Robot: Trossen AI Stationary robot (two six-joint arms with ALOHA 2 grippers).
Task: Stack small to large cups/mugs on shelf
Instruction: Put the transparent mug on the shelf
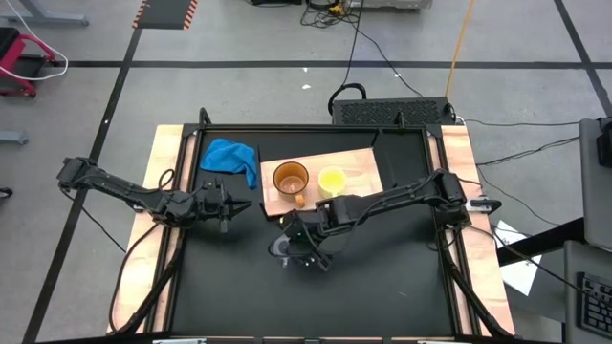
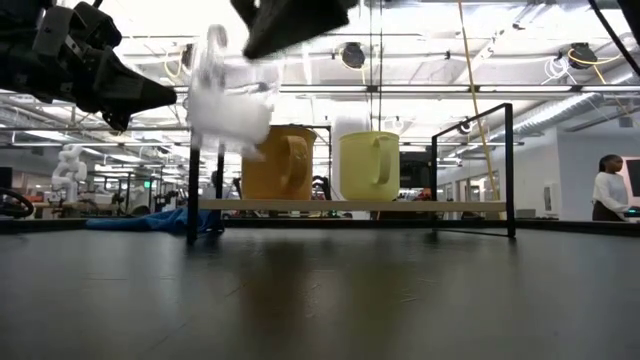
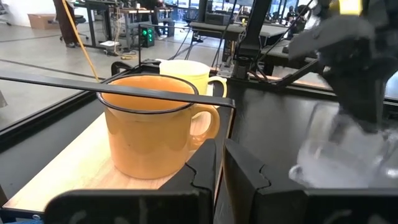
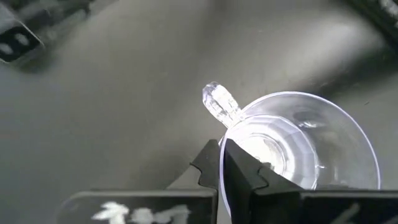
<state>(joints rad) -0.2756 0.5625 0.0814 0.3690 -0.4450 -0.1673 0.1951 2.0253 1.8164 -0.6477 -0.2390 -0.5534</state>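
Observation:
The small clear glass cup (image 4: 292, 149) hangs in my right gripper (image 4: 221, 163) above the black table, in front of the wood shelf (image 1: 359, 161); it also shows in the low view (image 2: 225, 100) and the left wrist view (image 3: 339, 155). The orange-brown mug (image 1: 291, 179) and the yellow mug (image 1: 332, 179) stand upright side by side on the shelf. My left gripper (image 1: 225, 203) is shut and empty, left of the shelf, level with the orange-brown mug (image 3: 149, 130). My right gripper holds the glass cup by its rim (image 4: 226, 135), right beside the handle (image 4: 217, 102). One finger is inside the cup and one outside. The fingers come from above, pointing down. The cup hangs below them, lifted clear of the table (image 2: 300, 290).
A blue cloth (image 1: 231, 158) lies at the shelf's left end. A black frame (image 2: 510, 165) runs around the table's far part. Bare black table lies toward the near edge. A person (image 2: 608, 190) stands far off in the room.

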